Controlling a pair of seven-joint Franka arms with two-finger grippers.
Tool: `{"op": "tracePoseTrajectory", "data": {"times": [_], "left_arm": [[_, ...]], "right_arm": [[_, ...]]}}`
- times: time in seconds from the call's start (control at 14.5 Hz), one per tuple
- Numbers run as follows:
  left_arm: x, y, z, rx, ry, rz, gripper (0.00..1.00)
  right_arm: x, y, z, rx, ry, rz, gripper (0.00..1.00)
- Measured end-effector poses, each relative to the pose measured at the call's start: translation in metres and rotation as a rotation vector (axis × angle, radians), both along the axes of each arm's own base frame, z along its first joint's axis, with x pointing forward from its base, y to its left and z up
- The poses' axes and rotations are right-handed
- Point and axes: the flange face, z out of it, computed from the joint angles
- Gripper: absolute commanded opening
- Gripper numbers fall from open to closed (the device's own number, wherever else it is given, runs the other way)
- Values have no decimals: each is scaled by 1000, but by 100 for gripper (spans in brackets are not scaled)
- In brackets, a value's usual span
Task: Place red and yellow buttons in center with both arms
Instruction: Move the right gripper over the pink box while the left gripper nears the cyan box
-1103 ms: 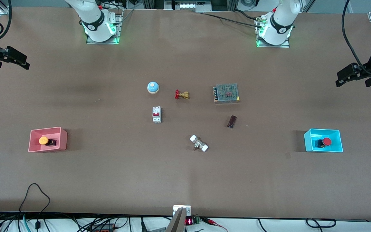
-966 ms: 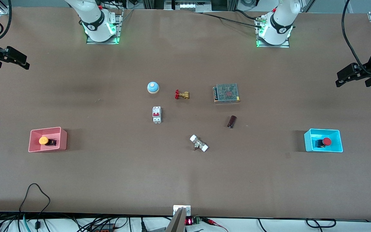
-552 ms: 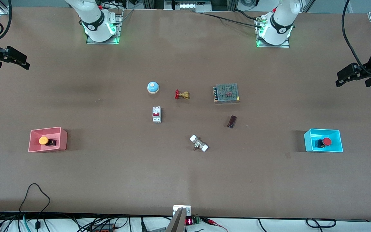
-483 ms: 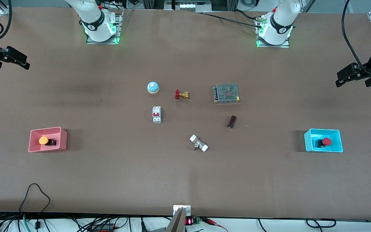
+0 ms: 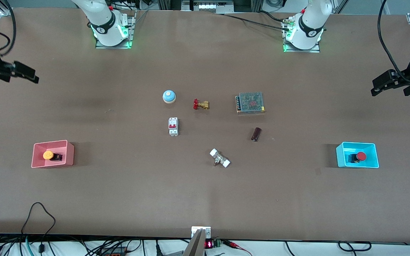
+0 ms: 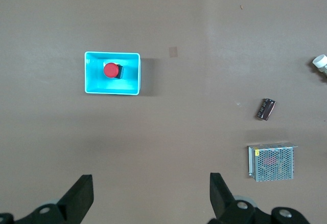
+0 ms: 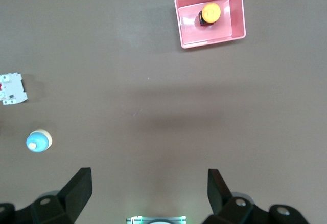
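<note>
The yellow button (image 5: 48, 155) lies in the pink bin (image 5: 50, 142) toward the right arm's end of the table; the right wrist view shows the yellow button (image 7: 210, 12) in that pink bin (image 7: 212, 41). In the cyan bin (image 5: 356, 143) toward the left arm's end sits the red button (image 5: 361, 156); the left wrist view shows the red button (image 6: 111, 70) in the cyan bin (image 6: 112, 92). My right gripper (image 5: 30, 76) (image 7: 149, 188) hangs open and empty high over its end of the table. My left gripper (image 5: 376, 87) (image 6: 152, 193) is also open and empty, high over its own end. The center (image 5: 208, 129) holds several objects on the brown tabletop.
Around the center lie a blue bell (image 5: 169, 96), a brass valve (image 5: 200, 104), a mesh power supply (image 5: 250, 102), a white circuit breaker (image 5: 173, 126), a dark cylinder (image 5: 256, 134) and a white-ended fitting (image 5: 220, 158). A black cable (image 5: 37, 213) loops at the front edge.
My right gripper has come down a little over its end of the table. The left gripper, both buttons and the other objects have not moved.
</note>
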Motion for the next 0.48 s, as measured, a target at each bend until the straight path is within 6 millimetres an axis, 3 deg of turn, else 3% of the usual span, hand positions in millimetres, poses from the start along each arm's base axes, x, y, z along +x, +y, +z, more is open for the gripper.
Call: {"op": "tracePoseTrajectory", "data": {"times": [0.48], "left_arm": [[0, 0, 0, 0, 0, 0, 100]], "right_arm": [[45, -12, -53, -58, 23, 2, 100]]}}
